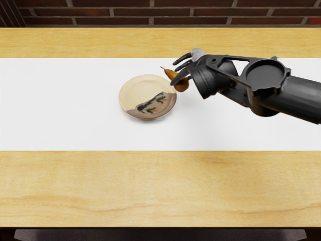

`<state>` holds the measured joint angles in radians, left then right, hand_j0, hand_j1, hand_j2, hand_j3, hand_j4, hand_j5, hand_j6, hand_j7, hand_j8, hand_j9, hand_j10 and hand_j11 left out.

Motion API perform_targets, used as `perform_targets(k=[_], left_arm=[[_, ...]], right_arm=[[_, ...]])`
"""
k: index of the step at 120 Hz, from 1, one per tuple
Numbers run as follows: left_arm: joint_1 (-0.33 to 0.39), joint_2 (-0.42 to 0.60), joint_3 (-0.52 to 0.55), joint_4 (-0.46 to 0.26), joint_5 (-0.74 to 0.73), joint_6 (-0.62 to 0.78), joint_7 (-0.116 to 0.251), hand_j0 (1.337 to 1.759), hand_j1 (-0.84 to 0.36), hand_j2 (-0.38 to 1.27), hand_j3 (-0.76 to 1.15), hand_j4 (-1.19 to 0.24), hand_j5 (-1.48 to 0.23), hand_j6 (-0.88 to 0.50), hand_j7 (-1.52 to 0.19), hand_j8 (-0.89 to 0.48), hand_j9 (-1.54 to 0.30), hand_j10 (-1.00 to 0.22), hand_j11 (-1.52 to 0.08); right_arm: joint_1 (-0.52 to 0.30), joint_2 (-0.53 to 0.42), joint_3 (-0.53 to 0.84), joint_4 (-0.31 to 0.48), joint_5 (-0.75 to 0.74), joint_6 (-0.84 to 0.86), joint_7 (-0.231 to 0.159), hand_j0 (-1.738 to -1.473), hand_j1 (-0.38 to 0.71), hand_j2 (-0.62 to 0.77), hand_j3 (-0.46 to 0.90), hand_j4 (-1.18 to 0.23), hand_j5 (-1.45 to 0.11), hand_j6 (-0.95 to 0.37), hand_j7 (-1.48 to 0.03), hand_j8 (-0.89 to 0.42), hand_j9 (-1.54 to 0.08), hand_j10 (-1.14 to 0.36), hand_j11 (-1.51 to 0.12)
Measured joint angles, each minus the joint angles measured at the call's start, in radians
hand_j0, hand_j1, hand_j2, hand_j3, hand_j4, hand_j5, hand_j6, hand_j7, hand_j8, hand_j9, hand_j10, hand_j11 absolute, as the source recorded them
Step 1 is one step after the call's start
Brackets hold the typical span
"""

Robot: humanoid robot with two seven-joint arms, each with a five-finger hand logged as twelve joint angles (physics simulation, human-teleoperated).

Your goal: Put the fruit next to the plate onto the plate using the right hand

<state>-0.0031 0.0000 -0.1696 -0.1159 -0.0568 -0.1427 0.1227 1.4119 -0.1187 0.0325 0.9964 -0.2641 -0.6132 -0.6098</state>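
A brown-orange pear (182,86) with a short stem hangs tilted just past the upper right rim of a cream plate (131,89) that has a brown, painted lower part. My right hand (178,71) reaches in from the right and is shut on the pear. One dark finger (178,78) crosses in front of the fruit, and the other fingers curl behind and above it. The pear's stem points up and to the left. I cannot tell whether the fruit touches the table. The left arm is out of view.
The plate lies on a white runner (65,105) that crosses the wooden table (150,186). A brick wall (150,12) stands behind the far edge. My right forearm (281,88) stretches across the runner's right part.
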Motion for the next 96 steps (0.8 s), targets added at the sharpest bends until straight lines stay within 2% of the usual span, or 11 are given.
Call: perform_targets(k=[12, 15, 16, 30, 44, 57, 68, 88, 96], left_arm=[[0.000, 0.000, 0.000, 0.000, 0.000, 0.000, 0.000, 1.658, 0.35, 0.00, 0.00, 0.00, 0.00, 0.00, 0.00, 0.00, 0.00, 0.00, 0.00], [0.000, 0.000, 0.000, 0.000, 0.000, 0.000, 0.000, 1.658, 0.35, 0.00, 0.00, 0.00, 0.00, 0.00, 0.00, 0.00, 0.00, 0.00, 0.00], [0.000, 0.000, 0.000, 0.000, 0.000, 0.000, 0.000, 1.658, 0.35, 0.00, 0.00, 0.00, 0.00, 0.00, 0.00, 0.00, 0.00, 0.00, 0.00], [0.000, 0.000, 0.000, 0.000, 0.000, 0.000, 0.000, 1.658, 0.35, 0.00, 0.00, 0.00, 0.00, 0.00, 0.00, 0.00, 0.00, 0.00, 0.00], [0.000, 0.000, 0.000, 0.000, 0.000, 0.000, 0.000, 1.658, 0.35, 0.00, 0.00, 0.00, 0.00, 0.00, 0.00, 0.00, 0.00, 0.00, 0.00], [0.000, 0.000, 0.000, 0.000, 0.000, 0.000, 0.000, 1.658, 0.35, 0.00, 0.00, 0.00, 0.00, 0.00, 0.00, 0.00, 0.00, 0.00, 0.00], [0.000, 0.000, 0.000, 0.000, 0.000, 0.000, 0.000, 1.658, 0.35, 0.00, 0.00, 0.00, 0.00, 0.00, 0.00, 0.00, 0.00, 0.00, 0.00], [0.001, 0.000, 0.000, 0.000, 0.000, 0.000, 0.000, 1.658, 0.35, 0.00, 0.00, 0.00, 0.00, 0.00, 0.00, 0.00, 0.00, 0.00, 0.00], [0.000, 0.000, 0.000, 0.000, 0.000, 0.000, 0.000, 1.658, 0.35, 0.00, 0.00, 0.00, 0.00, 0.00, 0.00, 0.00, 0.00, 0.00, 0.00]], right_arm=[[0.000, 0.023, 0.019, 0.000, -0.003, 0.001, -0.001, -1.655, 0.39, 0.48, 0.00, -0.86, -1.16, -0.80, -1.13, -0.54, -1.15, -0.50, -1.15], [0.000, 0.031, 0.022, -0.001, -0.006, 0.001, -0.001, -1.655, 0.41, 0.41, 0.00, -0.86, -1.16, -0.81, -1.13, -0.56, -1.15, -0.52, -1.15], [0.000, 0.034, 0.023, -0.001, -0.007, 0.001, -0.001, -1.655, 0.44, 0.46, 0.00, -0.86, -1.16, -0.81, -1.13, -0.57, -1.15, -0.53, -1.14], [-0.001, 0.063, 0.030, -0.005, -0.020, 0.002, -0.001, -1.656, 0.55, 0.19, 0.00, -0.87, -1.14, -0.84, -1.13, -0.70, -1.14, -0.68, -1.14], [0.001, 0.079, 0.040, -0.023, -0.024, 0.002, -0.001, -1.657, 0.18, 0.10, 0.00, -0.51, -0.67, -0.49, -0.66, -0.41, -0.67, -0.40, -0.66], [-0.011, 0.069, 0.096, -0.030, -0.024, 0.008, -0.001, -1.658, -0.04, 0.06, 0.00, -0.30, -0.39, -0.29, -0.39, -0.24, -0.39, -0.24, -0.39], [-0.063, 0.018, 0.204, -0.032, -0.022, 0.146, -0.001, -1.658, -0.15, 0.04, 0.00, -0.19, -0.25, -0.18, -0.25, -0.16, -0.25, -0.15, -0.25], [-0.289, -0.148, 0.544, -0.031, -0.015, 0.666, -0.001, -1.658, -0.26, 0.02, 0.00, -0.08, -0.11, -0.08, -0.11, -0.07, -0.11, -0.07, -0.11], [-0.361, -0.206, 0.636, -0.031, -0.013, 0.875, -0.001, -1.658, -0.29, 0.01, 0.00, -0.06, -0.08, -0.06, -0.08, -0.05, -0.08, -0.05, -0.08]])
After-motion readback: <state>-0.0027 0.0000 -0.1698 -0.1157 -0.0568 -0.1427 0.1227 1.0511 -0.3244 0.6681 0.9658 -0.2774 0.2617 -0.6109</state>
